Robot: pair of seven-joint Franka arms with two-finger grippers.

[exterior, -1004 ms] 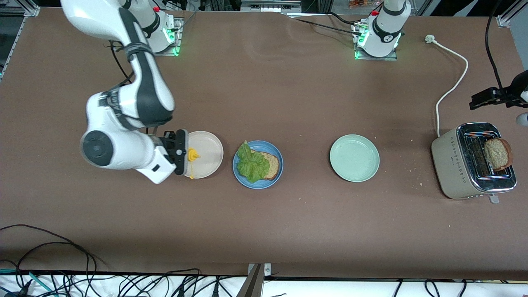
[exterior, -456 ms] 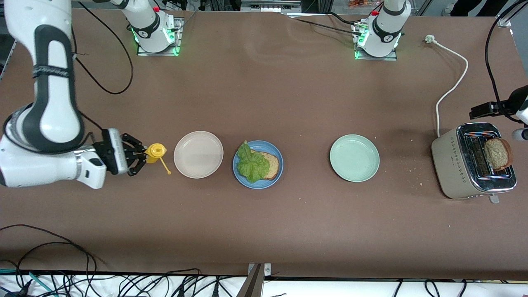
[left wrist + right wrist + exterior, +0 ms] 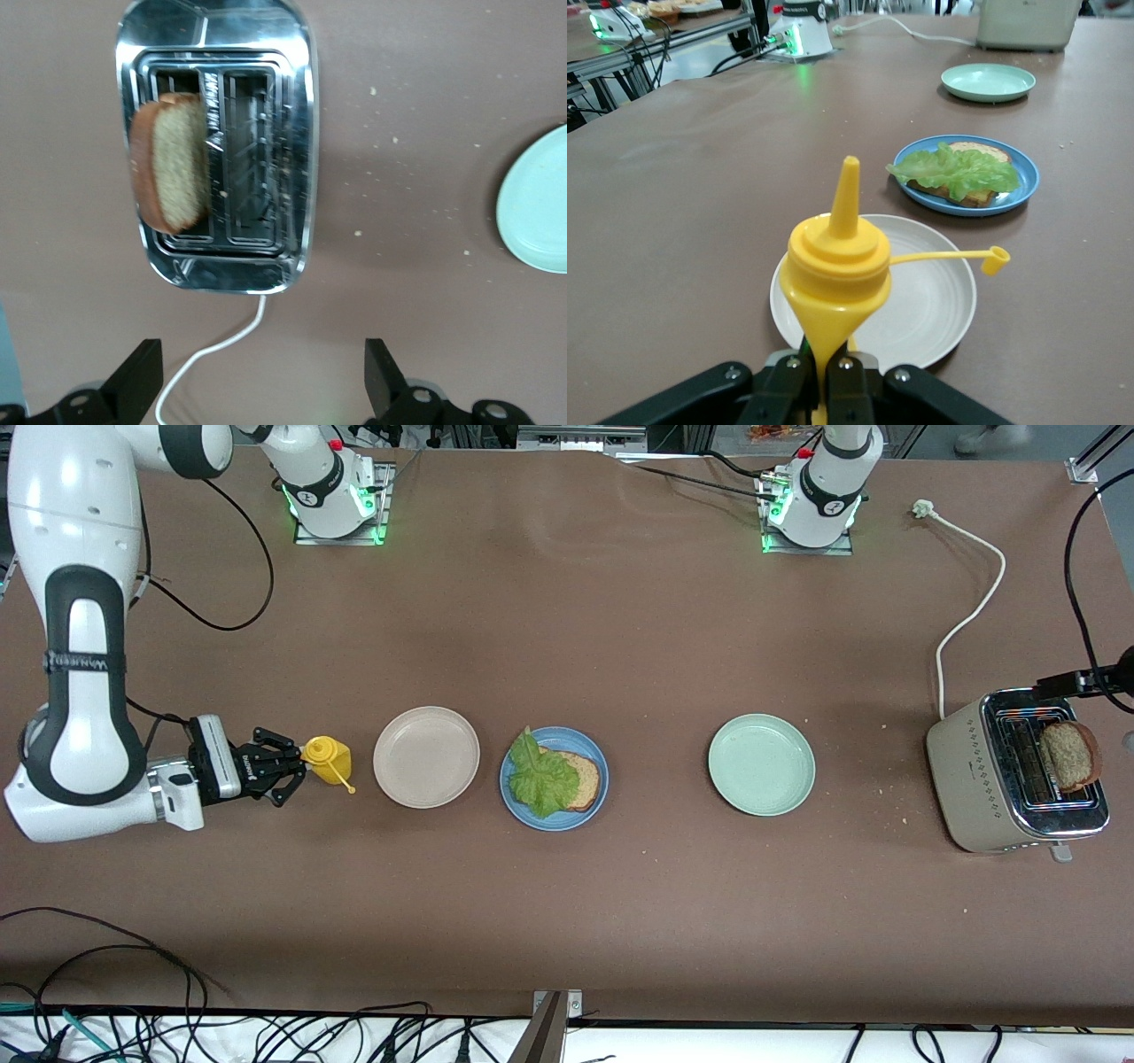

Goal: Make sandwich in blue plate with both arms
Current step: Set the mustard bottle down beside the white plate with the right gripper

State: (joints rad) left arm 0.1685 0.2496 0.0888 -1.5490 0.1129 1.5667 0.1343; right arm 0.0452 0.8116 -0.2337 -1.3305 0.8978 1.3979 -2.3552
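yellow mustard bottle (image 3: 837,266) is pinched in the closed right tool (image 3: 282,769) near the beige plate (image 3: 426,757), so lower it to the table left of that plate and let go, while the left tool (image 3: 264,382) waits fully spread above the toaster (image 3: 218,142).

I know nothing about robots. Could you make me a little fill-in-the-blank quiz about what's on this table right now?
1. The right tool is shut on a yellow ____ bottle.
2. The lettuce leaf lies on bread on the ____ plate.
3. A bread slice sticks up from the ____.
4. The left tool, over that appliance, is ____.

Missing words: squeeze; blue; toaster; open
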